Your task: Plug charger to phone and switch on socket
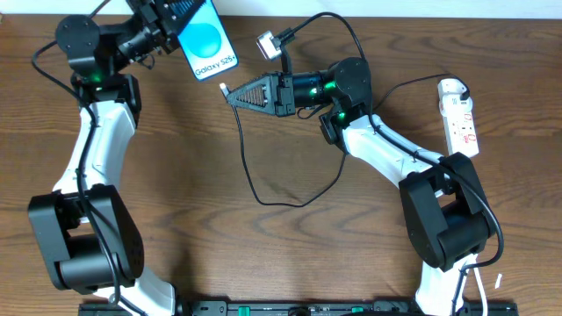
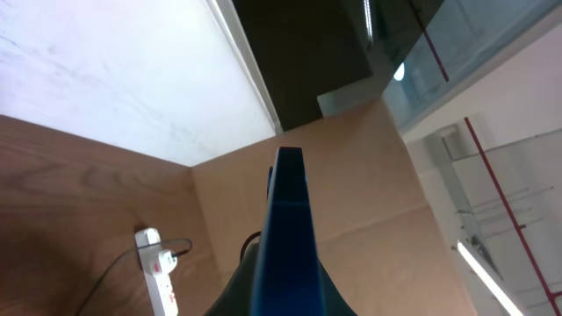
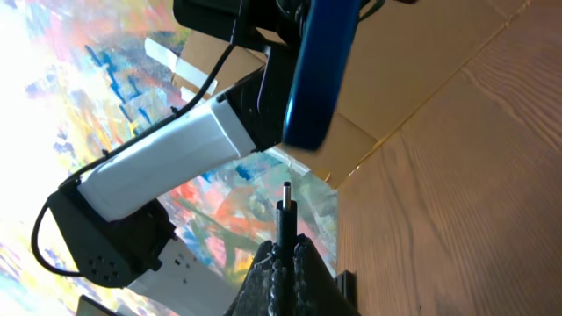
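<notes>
The phone (image 1: pixel 206 39), blue screen up, is lifted near the table's back edge with my left gripper (image 1: pixel 173 25) shut on its end. In the left wrist view the phone (image 2: pixel 288 228) shows edge-on between the dark fingers (image 2: pixel 239 291). My right gripper (image 1: pixel 234 92) is shut on the charger (image 1: pixel 244 149) just behind its plug tip (image 1: pixel 224 88), a little below and right of the phone. In the right wrist view the tip (image 3: pixel 285 200) sticks up from my right gripper (image 3: pixel 283 250), pointing at the phone (image 3: pixel 320 70) with a gap between. The white socket (image 1: pixel 459 114) lies at the far right.
The charger's slack loops over the table's middle (image 1: pixel 281 204). A small grey box (image 1: pixel 266 43) on a black lead sits above the right gripper. A black plug (image 2: pixel 183 252) sits in the socket (image 2: pixel 158 272). Cardboard (image 2: pixel 351 193) stands behind the table.
</notes>
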You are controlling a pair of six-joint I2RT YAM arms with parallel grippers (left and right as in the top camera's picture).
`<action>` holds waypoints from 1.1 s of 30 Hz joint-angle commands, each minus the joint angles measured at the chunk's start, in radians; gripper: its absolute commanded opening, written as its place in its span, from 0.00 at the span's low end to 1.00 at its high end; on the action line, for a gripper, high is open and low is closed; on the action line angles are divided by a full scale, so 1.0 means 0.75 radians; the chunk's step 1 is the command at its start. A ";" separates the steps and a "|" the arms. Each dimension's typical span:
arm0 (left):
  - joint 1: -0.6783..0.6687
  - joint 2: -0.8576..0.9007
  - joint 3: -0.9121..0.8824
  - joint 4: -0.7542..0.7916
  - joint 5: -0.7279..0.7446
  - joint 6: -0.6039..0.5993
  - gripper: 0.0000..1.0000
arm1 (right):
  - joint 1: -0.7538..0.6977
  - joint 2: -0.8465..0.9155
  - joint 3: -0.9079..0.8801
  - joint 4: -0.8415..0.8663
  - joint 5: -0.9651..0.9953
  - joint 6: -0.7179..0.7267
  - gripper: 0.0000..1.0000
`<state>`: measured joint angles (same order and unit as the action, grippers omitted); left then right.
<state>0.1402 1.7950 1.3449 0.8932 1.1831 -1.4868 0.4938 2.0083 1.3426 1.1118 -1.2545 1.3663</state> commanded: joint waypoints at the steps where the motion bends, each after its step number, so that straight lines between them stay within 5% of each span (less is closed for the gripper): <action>1: -0.002 -0.030 0.031 0.012 0.022 0.033 0.07 | -0.003 0.008 0.016 0.005 0.044 -0.039 0.01; 33: -0.004 -0.030 0.018 0.008 0.081 0.032 0.07 | -0.003 0.008 0.016 -0.005 0.106 -0.109 0.01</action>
<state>0.1371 1.7950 1.3449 0.8902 1.2144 -1.4837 0.4938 2.0083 1.3426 1.1107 -1.2007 1.3041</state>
